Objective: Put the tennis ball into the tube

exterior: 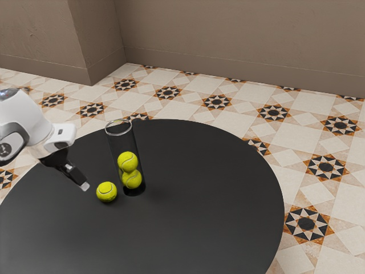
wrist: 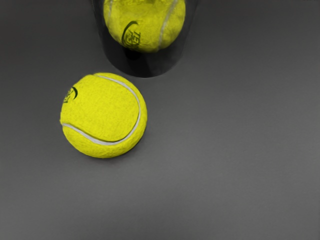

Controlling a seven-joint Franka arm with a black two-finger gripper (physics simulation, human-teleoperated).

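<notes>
My gripper (exterior: 84,185) is tilted downward above the table, just to the exterior view's left of the loose tennis ball (exterior: 106,192), and apart from it. That yellow-green ball (wrist: 104,116) rests on the tabletop close beside the tube. The clear tube (exterior: 116,149) stands upright with its rim up and holds two tennis balls, one stacked on the other. In the wrist view the tube's base (wrist: 142,67) shows past the loose ball, with a ball (wrist: 145,25) inside. Whether the gripper is open or shut is not clear from this angle.
A round black table (exterior: 217,211) carries the ball and tube; its curved edge runs around behind the tube and toward the exterior view's right. Beyond it lie a patterned tile floor (exterior: 296,148) and a brown wall (exterior: 239,40).
</notes>
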